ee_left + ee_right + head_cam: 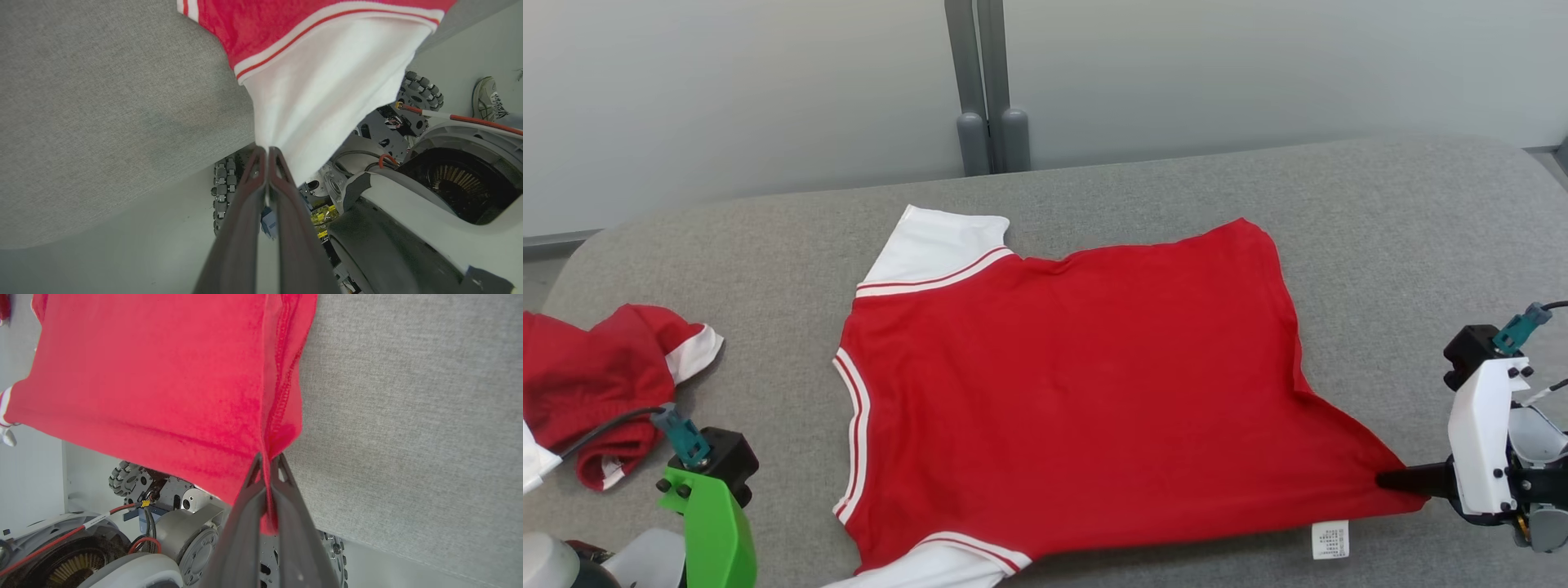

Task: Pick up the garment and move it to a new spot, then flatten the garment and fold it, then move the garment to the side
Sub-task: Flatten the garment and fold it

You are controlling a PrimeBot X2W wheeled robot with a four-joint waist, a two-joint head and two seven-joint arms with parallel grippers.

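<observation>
Now the left gripper (267, 153) is pinching the shirt (1062, 392) by its sleeve (322, 102) and the right gripper (267, 461) is pinching a hem corner (282, 433), the shirt lying spread nearly flat on the pad (1339, 204), so I'd say flattening is nearly finishing, with folding and moving aside waiting.

This looks like a robotics test room rather than a home — bare pale wall panels (727, 98) meet at a grey post (984, 82), behind a long counter (1380, 212) padded in plain grey fabric. On it a garment (1078, 384) lies spread out, with a second garment (596, 376) crumpled at one end. Past the counter's edge are a roller-rimmed wheel (423, 92), a red cable (482, 121), smooth pale floor (81, 269) and a person's sneaker (486, 100).
</observation>
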